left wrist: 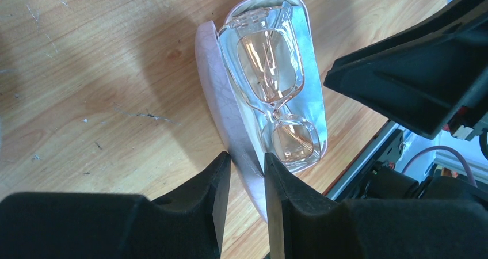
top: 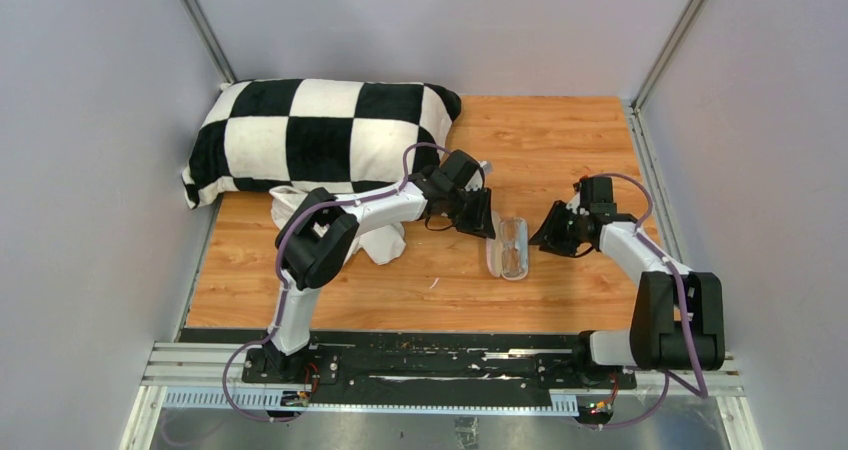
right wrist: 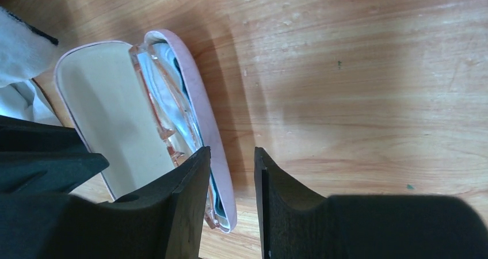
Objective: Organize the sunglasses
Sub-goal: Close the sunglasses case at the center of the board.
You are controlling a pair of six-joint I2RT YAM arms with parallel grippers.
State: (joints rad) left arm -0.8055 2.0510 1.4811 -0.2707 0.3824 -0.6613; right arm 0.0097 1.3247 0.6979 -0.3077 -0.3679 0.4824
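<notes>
A black-and-white checked pillow (top: 320, 135) fills the far left corner of the wooden tabletop (top: 560, 140), and a crumpled white cloth (top: 385, 242) lies just in front of it, partly under the left arm. Nothing lies between the two hands but the case.

The pink case (top: 492, 260) lies open about midway along the tabletop, nearer the near edge than the far one. Its cream-lined lid is raised on the left side. The sunglasses (left wrist: 269, 69) lie folded inside the base. Their frame looks clear and their lenses amber-tinted. They rest on a light-blue cloth (left wrist: 313, 86) that lines the base under them.

The left hand (left wrist: 246, 172) is clenched on the raised lid, one finger on its pink outside and one on the inside. The right hand (right wrist: 231, 155) is released. It straddles the base's right wall, one finger over the inside and the other over bare wood, with a gap showing beside the wall.
</notes>
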